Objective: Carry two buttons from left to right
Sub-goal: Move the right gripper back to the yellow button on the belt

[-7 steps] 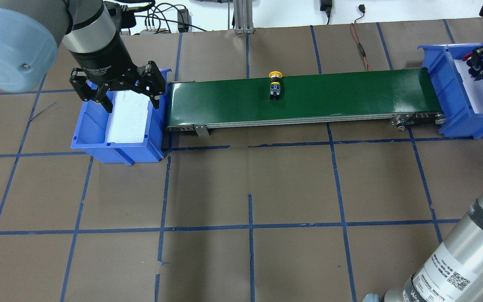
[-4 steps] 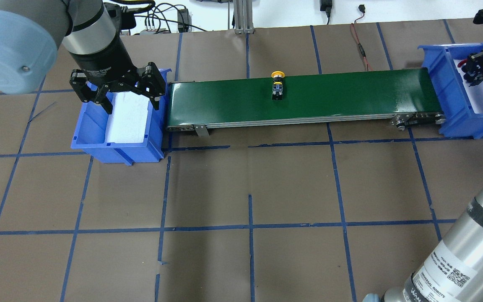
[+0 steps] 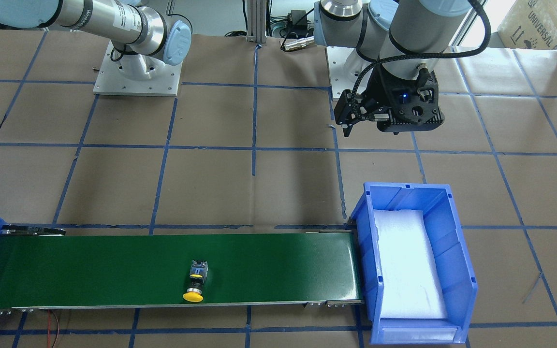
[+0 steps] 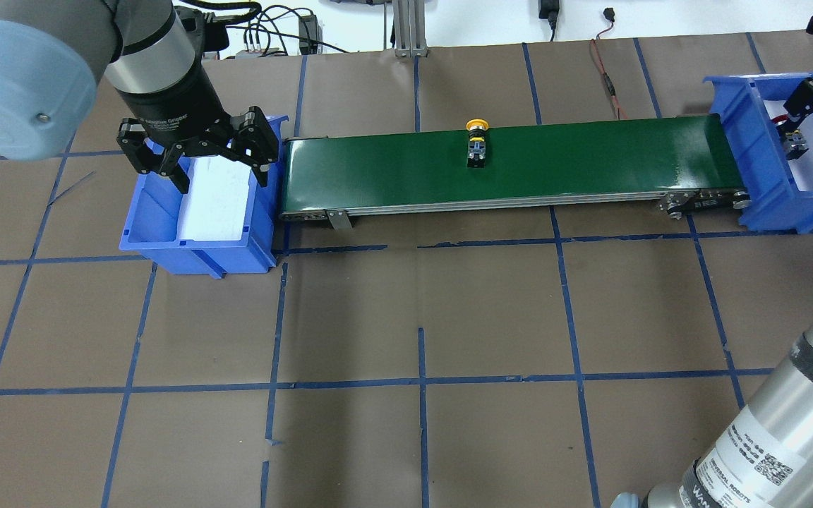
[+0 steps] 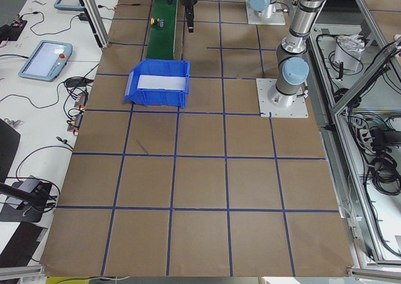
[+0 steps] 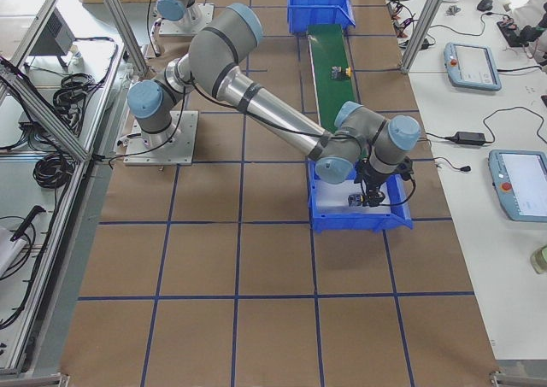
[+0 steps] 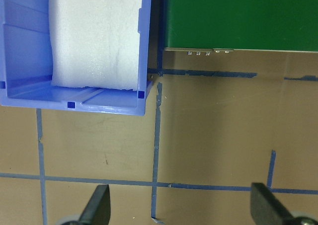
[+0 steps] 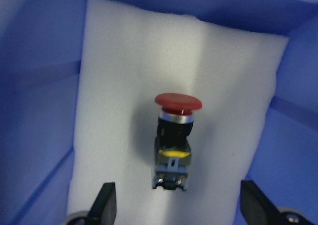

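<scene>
Red button [image 8: 176,140] lies in right bin [image 4: 773,212]; left jaws and right jaws both apart. Yellow button [image 4: 477,141] rides mid-belt [image 4: 590,155]; right jaws should take it next.

Your overhead camera sits behind the robot and looks forward and down on the whole green belt [image 4: 590,159], the left bin [image 4: 156,212] and the right bin [image 4: 777,212]. Your front-facing one looks steeply down from across the table. It shares the belt, the yellow button [image 3: 197,280] and the left bin with the overhead view, mirrored. Your two side cameras stand far back at the table's ends, looking along it. The left wrist camera looks straight down, close, on the left bin's corner and the belt's end. The right wrist camera hangs nearest, just over the right bin's foam [image 8: 124,86].
</scene>
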You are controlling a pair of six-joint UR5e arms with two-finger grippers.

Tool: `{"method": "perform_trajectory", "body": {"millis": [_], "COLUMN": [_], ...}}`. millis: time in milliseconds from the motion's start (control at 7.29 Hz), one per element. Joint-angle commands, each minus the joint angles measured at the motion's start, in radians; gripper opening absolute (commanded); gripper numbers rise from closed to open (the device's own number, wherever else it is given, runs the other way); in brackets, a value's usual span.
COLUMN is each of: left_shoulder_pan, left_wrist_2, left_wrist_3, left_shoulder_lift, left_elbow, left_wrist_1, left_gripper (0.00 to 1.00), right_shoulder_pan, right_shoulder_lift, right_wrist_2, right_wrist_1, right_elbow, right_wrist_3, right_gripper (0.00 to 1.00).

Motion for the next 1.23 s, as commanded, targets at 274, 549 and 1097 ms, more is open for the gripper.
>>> {"method": "perform_trajectory", "body": {"millis": [274, 549, 1097], "left_shoulder_pan": [-0.005, -0.002, -0.002], "left_wrist_2": [0.002, 0.0, 0.0], "left_wrist_3": [-0.001, 0.001, 0.001], "left_shoulder_lift": [0.004, 0.013, 0.012], "left_elbow": [-0.011, -0.009, -0.006], "left_wrist_1": [-0.001, -0.045, -0.056], "left_gripper": [1.0, 1.0, 1.0], "right_shoulder_pan": [0.163, 0.28, 0.529], "right_shoulder_lift": [-0.113, -0.122, -0.157], "right_wrist_2": [0.047, 0.05, 0.053], "right_wrist_1": [0.18, 0.181, 0.167], "right_elbow": [-0.033, -0.026, 0.094], "right_wrist_3": [0.061, 0.213, 0.573], "right_gripper": [1.0, 1.0, 1.0]}}
